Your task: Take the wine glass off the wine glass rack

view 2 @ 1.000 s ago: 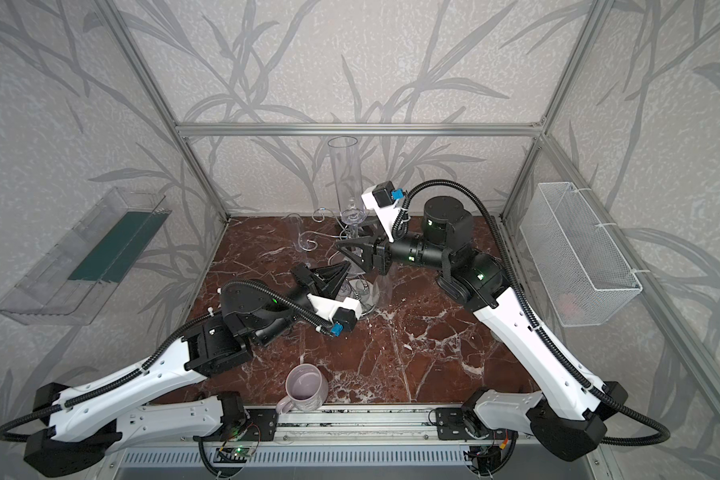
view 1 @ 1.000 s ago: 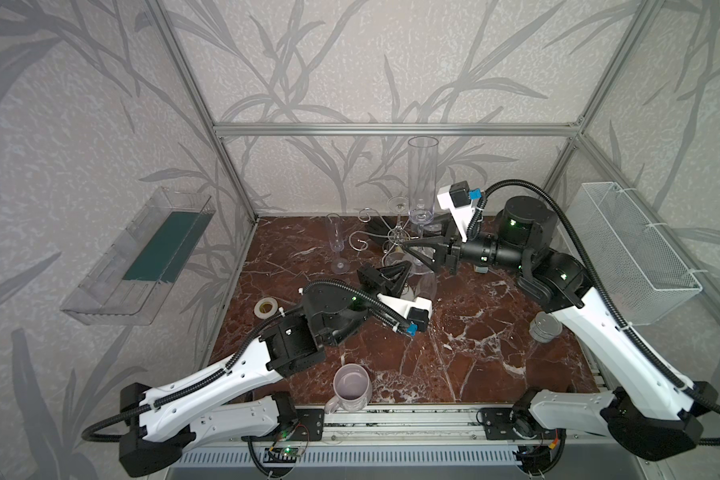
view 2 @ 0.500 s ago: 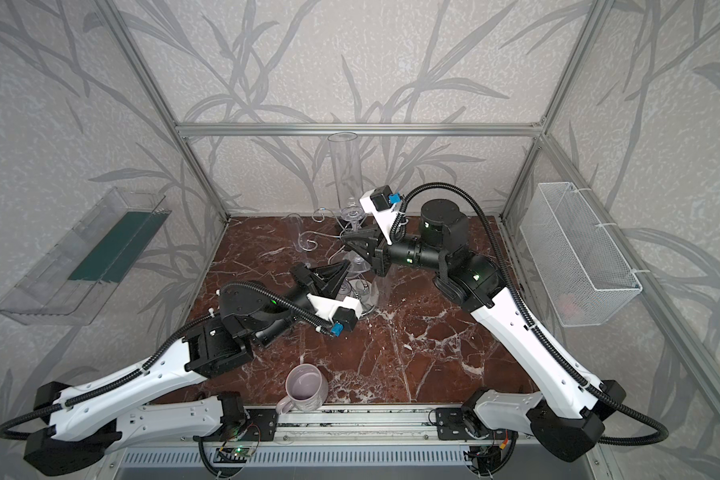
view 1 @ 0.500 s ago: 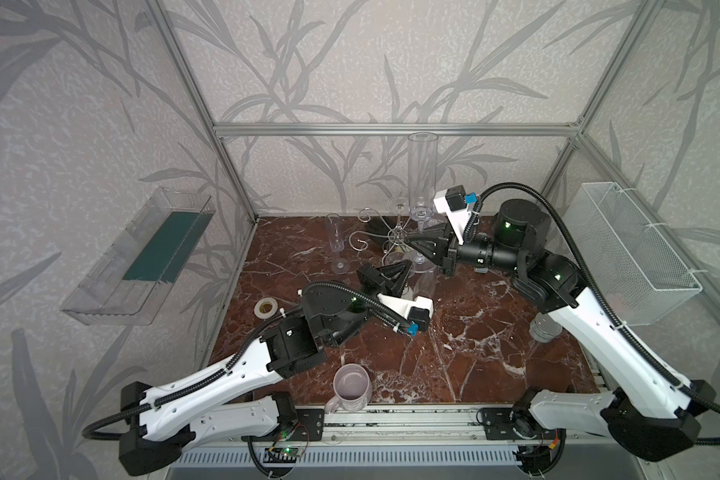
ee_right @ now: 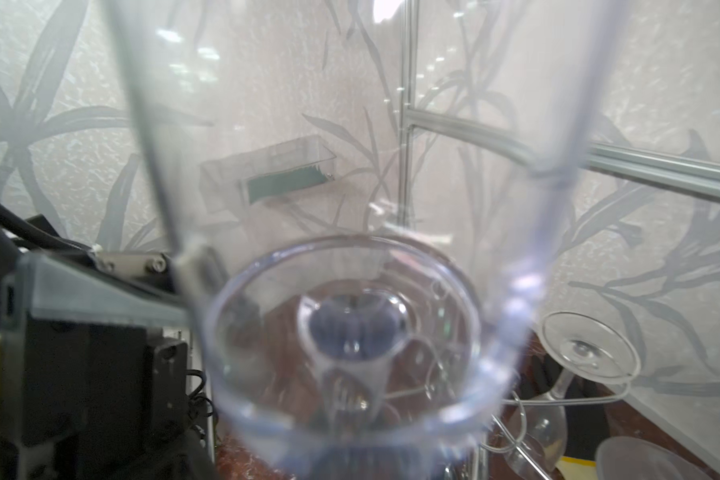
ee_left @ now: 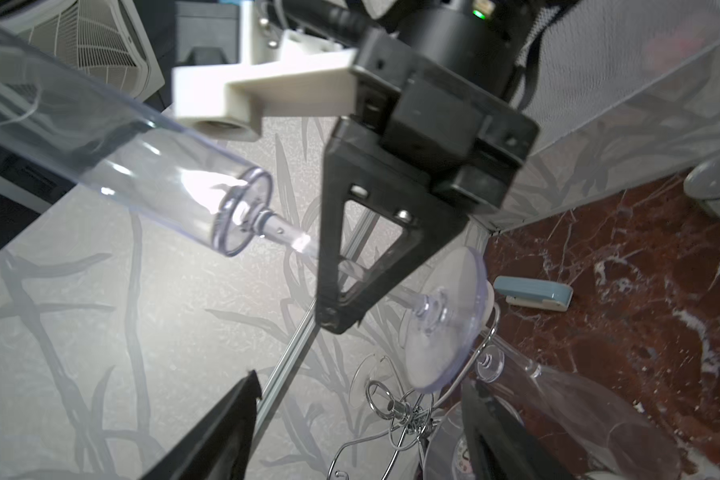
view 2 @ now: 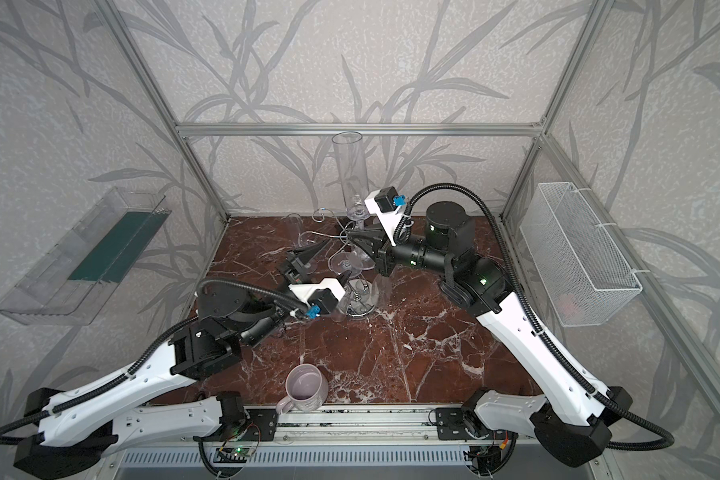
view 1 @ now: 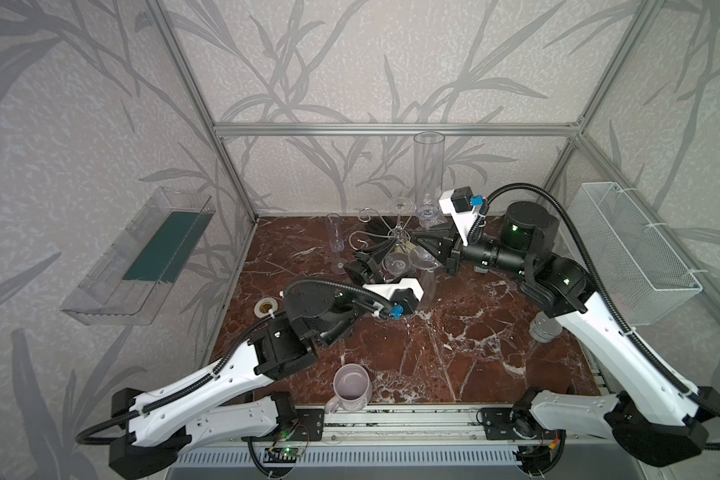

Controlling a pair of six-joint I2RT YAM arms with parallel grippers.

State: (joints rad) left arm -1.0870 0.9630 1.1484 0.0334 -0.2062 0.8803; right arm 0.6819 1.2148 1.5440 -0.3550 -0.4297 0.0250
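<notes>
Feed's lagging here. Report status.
Right gripper shut on glass stem; left gripper open. Glass foot beside a rack arm, clearance unclear. Second glass hangs close.

A: Reddish-brown marble on the worktop [view 1: 474, 332], veined in white. Pale grey walls [view 1: 308, 62], darker grey leaf sprays all over.

B: Bright chrome for the wine glass rack [ee_left: 395, 411], clear and colourless for the wine glass [view 1: 428, 174]. Pale lilac on the mug [view 1: 352, 388].

A: White shells, black joints on the left arm [view 1: 208, 384] and right arm [view 1: 624, 365]; black for the right hand [ee_left: 335, 318].

B: White mesh on the basket [view 1: 641, 257], dark green liner [view 1: 159, 245] in the clear bin [view 1: 100, 295].
</notes>
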